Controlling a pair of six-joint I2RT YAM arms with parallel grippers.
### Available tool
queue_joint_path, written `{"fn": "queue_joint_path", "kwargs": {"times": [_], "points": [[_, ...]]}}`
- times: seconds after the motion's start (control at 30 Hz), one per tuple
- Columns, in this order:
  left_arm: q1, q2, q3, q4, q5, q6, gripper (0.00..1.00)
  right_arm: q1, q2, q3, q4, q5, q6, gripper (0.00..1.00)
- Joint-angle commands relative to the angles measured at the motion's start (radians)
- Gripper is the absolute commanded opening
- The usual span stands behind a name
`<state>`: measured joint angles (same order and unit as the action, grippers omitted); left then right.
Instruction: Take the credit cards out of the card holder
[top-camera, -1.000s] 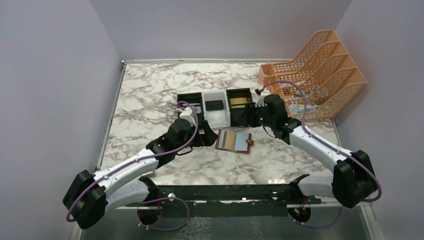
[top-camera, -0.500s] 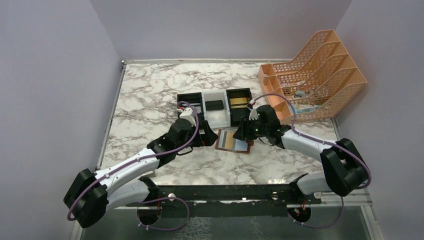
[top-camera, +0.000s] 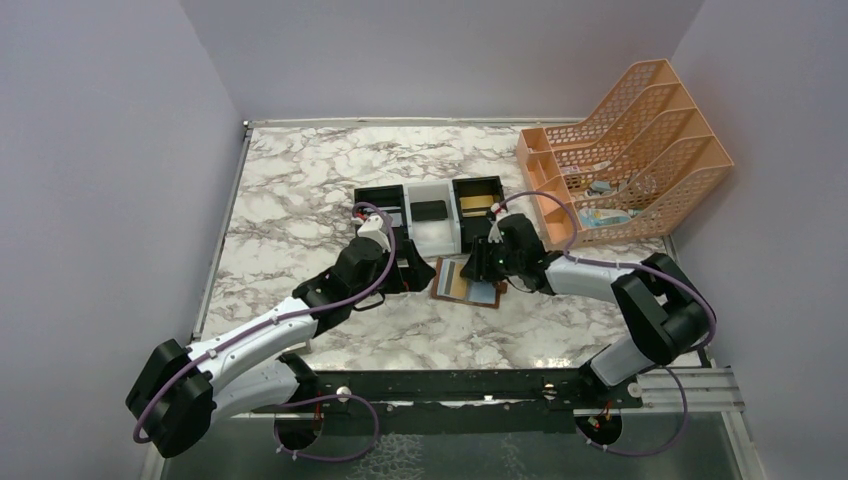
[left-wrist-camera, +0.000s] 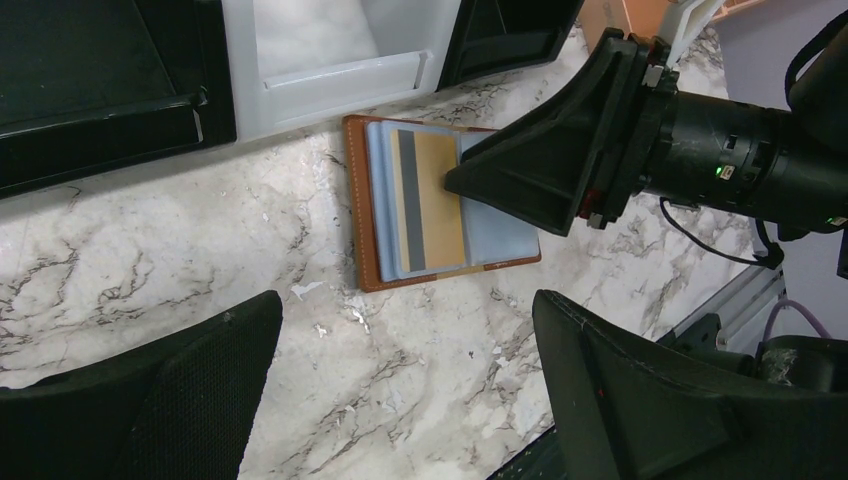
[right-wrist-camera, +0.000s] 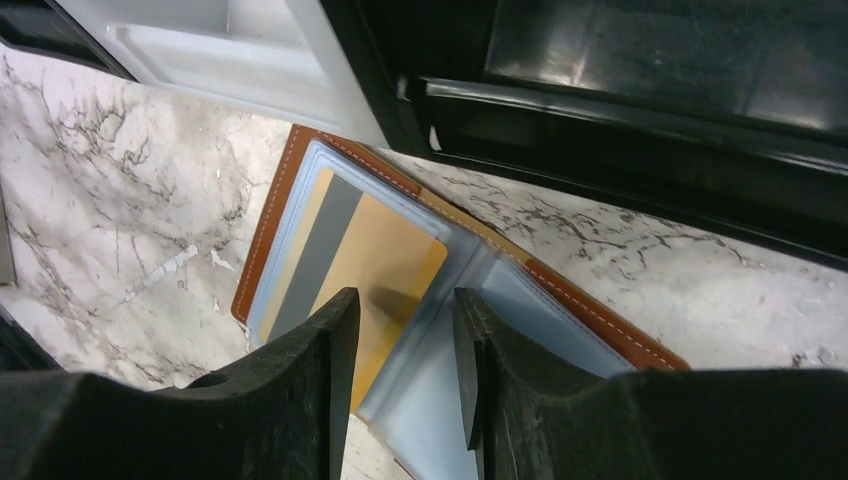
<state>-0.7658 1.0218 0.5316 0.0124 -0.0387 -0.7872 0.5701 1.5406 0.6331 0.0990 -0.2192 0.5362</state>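
Top external view, Jo: where do things sit on the worktop (top-camera: 300, 190)?

Just in front of the three-part tray (left-wrist-camera: 340, 72), Sam, the card holder (left-wrist-camera: 500, 235) lies open and flat between the two arms. The left gripper (left-wrist-camera: 395, 310) hangs beside it, jaws spread wide and holding nothing.

And the right gripper (right-wrist-camera: 405, 305)?

It's right over the holder, jaws partway apart, straddling the exposed edge of the gold card (right-wrist-camera: 385, 255). As I read it, nothing is clamped yet.

How should it pull the card?

I'd pinch only that gold edge, clear of the blue-grey pocket lip. Then I'd draw it along the pocket, low and straight. The holder looks light and may drag, so the left jaws could pin its leather border.

What can't you make out?

I can't tell whether the pads touch the card, or whether the grey strip beside the gold is a stripe or a second card. In the left wrist view the right arm covers part of the other pocket, so I can't count the cards.
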Motion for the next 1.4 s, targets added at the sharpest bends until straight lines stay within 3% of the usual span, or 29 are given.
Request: {"fn": "queue_joint_path", "kwargs": {"times": [0.0, 0.33, 0.57, 0.9, 1.1, 1.37], "points": [[0.005, -0.003, 0.003, -0.005, -0.015, -0.006, 0.99, 0.042, 0.047, 0.031, 0.034, -0.003, -0.045, 0.40], [0.006, 0.023, 0.008, -0.009, 0.007, 0.020, 0.99, 0.075, 0.142, 0.095, -0.046, -0.057, -0.170, 0.34], [0.005, 0.082, 0.007, 0.000, 0.050, 0.049, 0.94, 0.076, 0.066, 0.071, -0.032, -0.113, -0.170, 0.34], [-0.001, 0.257, 0.036, 0.099, 0.185, 0.065, 0.62, 0.075, 0.038, 0.062, -0.013, -0.154, -0.134, 0.33], [-0.017, 0.325, 0.047, 0.146, 0.190, 0.058, 0.52, 0.075, 0.038, 0.056, -0.012, -0.130, -0.129, 0.30], [-0.046, 0.361, 0.034, 0.242, 0.133, 0.006, 0.48, 0.073, 0.040, 0.014, 0.043, -0.084, -0.098, 0.25]]}}
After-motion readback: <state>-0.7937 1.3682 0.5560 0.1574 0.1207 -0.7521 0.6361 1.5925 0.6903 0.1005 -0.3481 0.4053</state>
